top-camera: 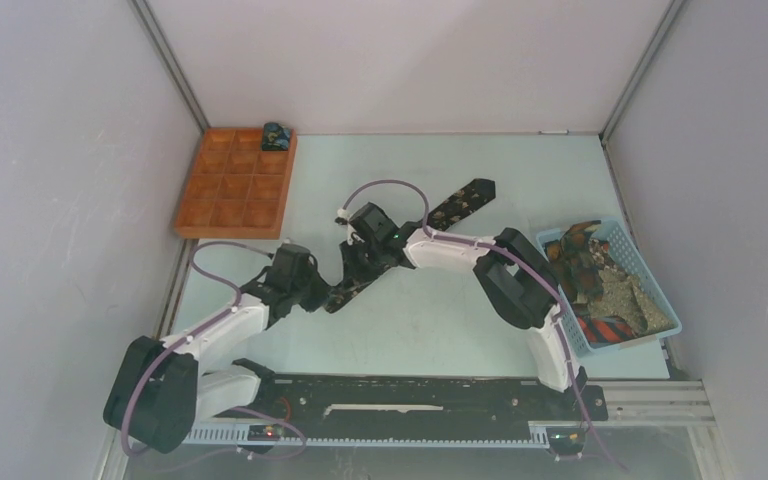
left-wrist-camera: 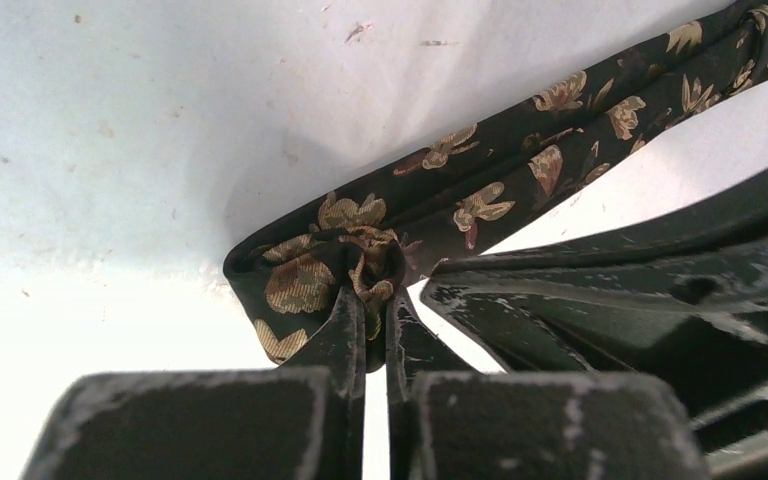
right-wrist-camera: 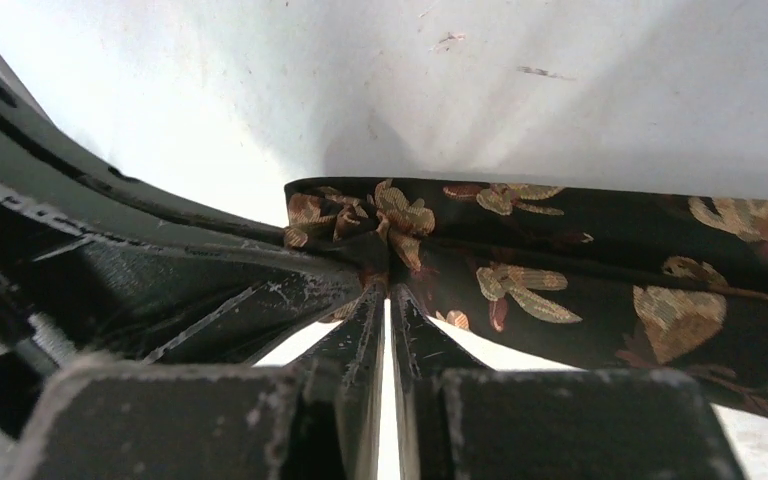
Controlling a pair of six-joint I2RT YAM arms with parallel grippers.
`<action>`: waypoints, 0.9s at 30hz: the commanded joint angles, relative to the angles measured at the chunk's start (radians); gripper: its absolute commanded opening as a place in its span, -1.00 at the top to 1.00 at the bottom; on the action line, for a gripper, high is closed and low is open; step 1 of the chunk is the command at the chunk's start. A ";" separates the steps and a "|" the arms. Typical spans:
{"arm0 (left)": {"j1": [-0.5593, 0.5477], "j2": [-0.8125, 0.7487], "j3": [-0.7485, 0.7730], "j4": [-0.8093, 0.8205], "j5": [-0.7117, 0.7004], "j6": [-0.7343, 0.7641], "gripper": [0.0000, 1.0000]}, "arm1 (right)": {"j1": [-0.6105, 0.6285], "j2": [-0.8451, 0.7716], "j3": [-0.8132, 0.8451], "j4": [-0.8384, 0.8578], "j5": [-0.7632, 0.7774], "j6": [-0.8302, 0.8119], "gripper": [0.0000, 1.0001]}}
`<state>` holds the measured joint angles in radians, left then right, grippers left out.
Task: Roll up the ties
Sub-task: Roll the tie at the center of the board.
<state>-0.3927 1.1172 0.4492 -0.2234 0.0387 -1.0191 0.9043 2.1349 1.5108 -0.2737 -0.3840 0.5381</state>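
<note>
From the overhead camera I see the black leaf-patterned tie (top-camera: 465, 203) lying slantwise across the middle of the worktop (top-camera: 440, 325), one end pointing to the far right. The left claw (top-camera: 328, 293) and right claw (top-camera: 352, 277) meet at its near-left end. From up here I can't make out the fingertips, as the wrists seem to cover them. One rolled tie (top-camera: 277, 135) sits in the far right corner compartment of the orange tray (top-camera: 225, 232) at the far left. A heap of loose ties (top-camera: 585, 275) fills the blue basket (top-camera: 632, 340) at the right edge.

On the left wrist camera, the left claw is clenched on a bunched pinch of the tie's fabric, right at a folded-over end. Its fingers nearly touch, with cloth between them. The rest of the tie runs off to the upper right, flat on the worktop. The right claw's dark finger sits just beside it, to the right.

On the right wrist camera, the right claw is shut with nothing between its fingers, just beside a puckered bit of the same tie near its end, and the band stretches away to the right. The left claw's fingers lie close on the left.
</note>
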 commanded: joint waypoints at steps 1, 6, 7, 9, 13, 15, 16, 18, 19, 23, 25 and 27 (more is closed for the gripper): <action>-0.012 0.027 0.019 0.008 0.008 0.021 0.90 | -0.016 -0.081 -0.027 0.023 0.016 -0.012 0.81; -0.017 0.008 0.019 0.008 0.002 0.022 0.27 | -0.019 -0.097 -0.045 0.027 0.019 -0.013 0.81; -0.018 0.001 0.018 0.008 -0.001 0.021 0.14 | -0.020 -0.100 -0.047 0.028 0.021 -0.014 0.81; -0.021 -0.011 0.020 0.004 -0.006 0.021 -0.07 | -0.017 -0.106 -0.049 0.025 0.031 -0.016 0.81; -0.023 -0.027 0.026 -0.006 -0.010 0.022 -0.18 | -0.012 -0.115 -0.047 0.020 0.039 -0.018 0.81; -0.024 -0.035 0.028 -0.009 -0.009 0.023 -0.21 | -0.011 -0.120 -0.047 0.018 0.041 -0.018 0.81; -0.026 -0.040 0.028 -0.011 -0.010 0.023 -0.23 | -0.010 -0.124 -0.047 0.016 0.043 -0.018 0.81; -0.025 -0.059 0.026 -0.014 -0.015 0.024 -0.30 | -0.006 -0.129 -0.047 0.017 0.043 -0.019 0.81; -0.025 -0.069 0.026 -0.018 -0.019 0.027 -0.33 | -0.005 -0.132 -0.047 0.017 0.043 -0.020 0.81; -0.025 -0.112 0.023 -0.030 -0.034 0.040 -0.47 | 0.000 -0.142 -0.045 0.023 0.038 -0.020 0.80; -0.026 -0.132 0.019 -0.035 -0.035 0.043 -0.49 | 0.005 -0.143 -0.043 0.027 0.034 -0.018 0.79; -0.025 -0.153 0.015 -0.039 -0.036 0.048 -0.50 | 0.008 -0.145 -0.042 0.030 0.033 -0.017 0.79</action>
<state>-0.4133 1.0088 0.4538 -0.2390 0.0288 -1.0084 0.8986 2.0552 1.4628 -0.2729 -0.3515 0.5301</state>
